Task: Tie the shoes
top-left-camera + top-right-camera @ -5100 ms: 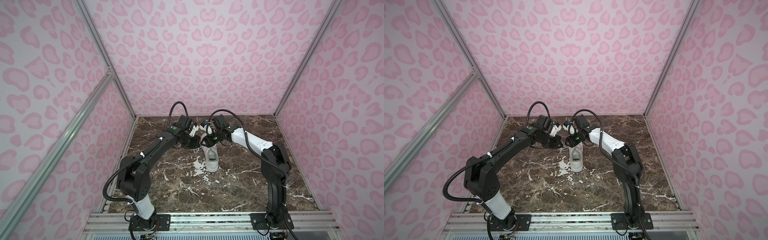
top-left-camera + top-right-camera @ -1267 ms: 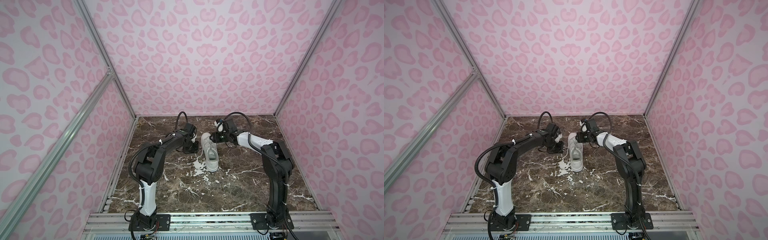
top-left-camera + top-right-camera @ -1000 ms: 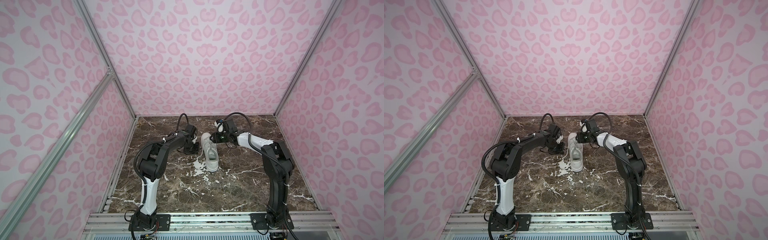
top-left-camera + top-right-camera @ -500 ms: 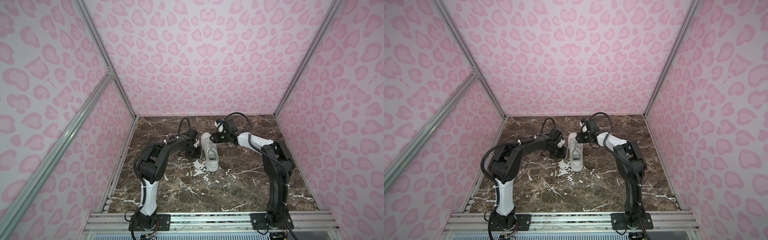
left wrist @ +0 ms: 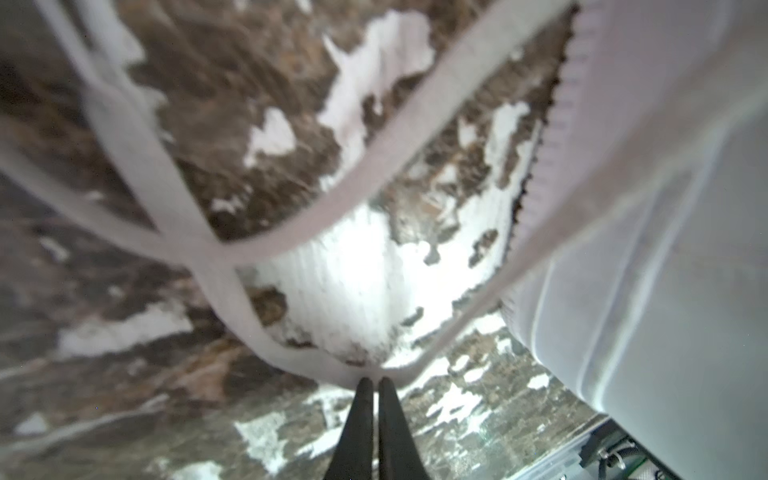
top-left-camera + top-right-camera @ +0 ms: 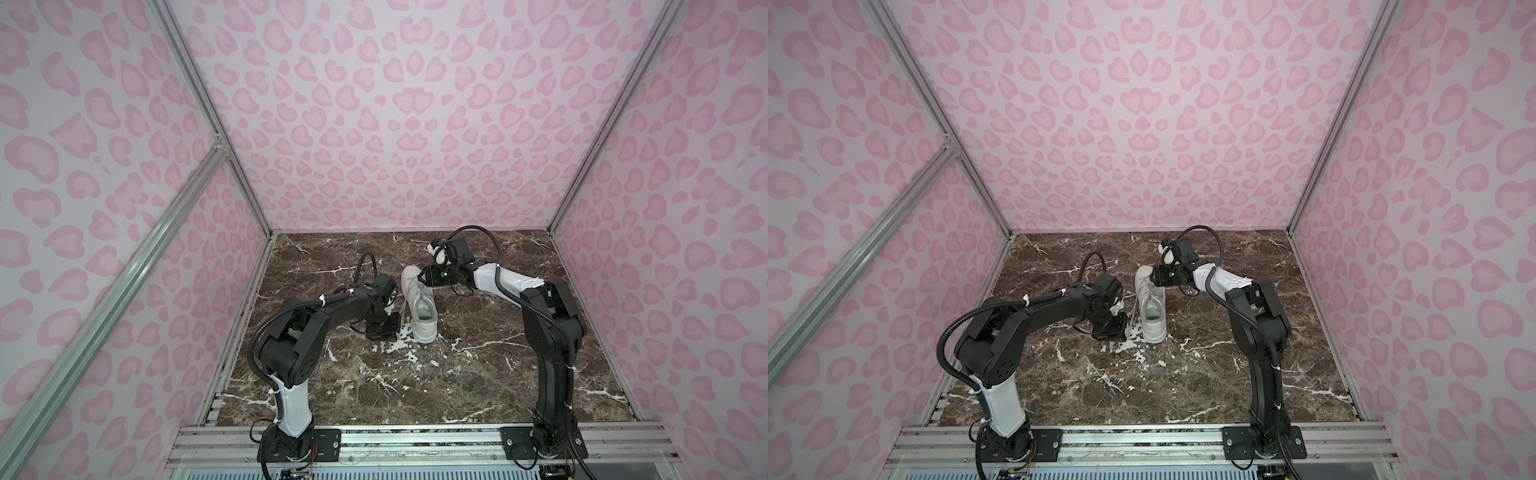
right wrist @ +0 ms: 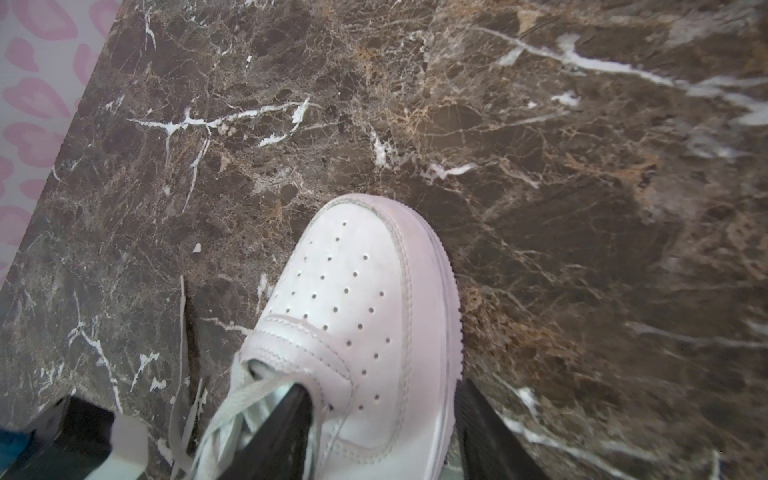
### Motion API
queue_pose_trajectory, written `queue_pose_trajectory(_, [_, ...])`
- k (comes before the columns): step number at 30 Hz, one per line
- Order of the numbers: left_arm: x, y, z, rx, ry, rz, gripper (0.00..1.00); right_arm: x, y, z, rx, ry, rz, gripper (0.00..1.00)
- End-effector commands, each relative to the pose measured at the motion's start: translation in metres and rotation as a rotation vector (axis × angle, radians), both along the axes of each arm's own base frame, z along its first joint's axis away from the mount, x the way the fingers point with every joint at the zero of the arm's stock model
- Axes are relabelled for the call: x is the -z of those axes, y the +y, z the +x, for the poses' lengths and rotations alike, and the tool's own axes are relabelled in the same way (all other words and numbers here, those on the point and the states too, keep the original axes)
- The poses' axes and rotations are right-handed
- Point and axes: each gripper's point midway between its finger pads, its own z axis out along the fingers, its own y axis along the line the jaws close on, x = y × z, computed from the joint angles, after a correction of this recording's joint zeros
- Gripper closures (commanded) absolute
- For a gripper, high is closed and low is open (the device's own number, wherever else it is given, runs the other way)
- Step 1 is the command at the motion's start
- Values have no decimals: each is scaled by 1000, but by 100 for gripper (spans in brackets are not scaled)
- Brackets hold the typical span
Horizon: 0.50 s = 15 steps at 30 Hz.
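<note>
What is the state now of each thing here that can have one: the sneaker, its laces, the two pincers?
sneaker: upright on its sole on the marble table, toe toward the back wall.
laces: no bow visible; loose strands cross beside the sneaker.
left pincer: shut, pinching a lace at its tips.
right pincer: part open astride the sneaker's side near the toe, one jaw at the lace opening, one outside.

A white sneaker (image 6: 420,308) stands on the brown marble tabletop (image 6: 457,386).
</note>
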Motion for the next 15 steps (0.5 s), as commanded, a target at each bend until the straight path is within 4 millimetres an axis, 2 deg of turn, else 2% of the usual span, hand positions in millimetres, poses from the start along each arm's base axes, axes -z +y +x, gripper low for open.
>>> queue_pose_trajectory(1, [-18,-21,2,-14,-17,-116,90,5,-1,-3,-3,11,-8,44])
queue_pose_trajectory(6, [-46,-43,8,2,-58,-202,90,-7,0,-3,-4,-21,14,44])
queue_pose_trajectory(9, [-49,-51,0,10,-13,-242,90,-6,-1,-3,-5,-19,14,44])
queue_pose_trajectory(10, [-46,-49,-4,10,4,-229,90,-6,0,-2,-9,-16,13,44])
queue_pose_trajectory(12, [-40,-33,-8,-3,-9,-126,90,-4,1,-2,-12,-10,13,44])
queue_pose_trajectory(15, [-38,-6,2,-65,-77,-12,92,-5,-1,-4,-13,-11,8,44])
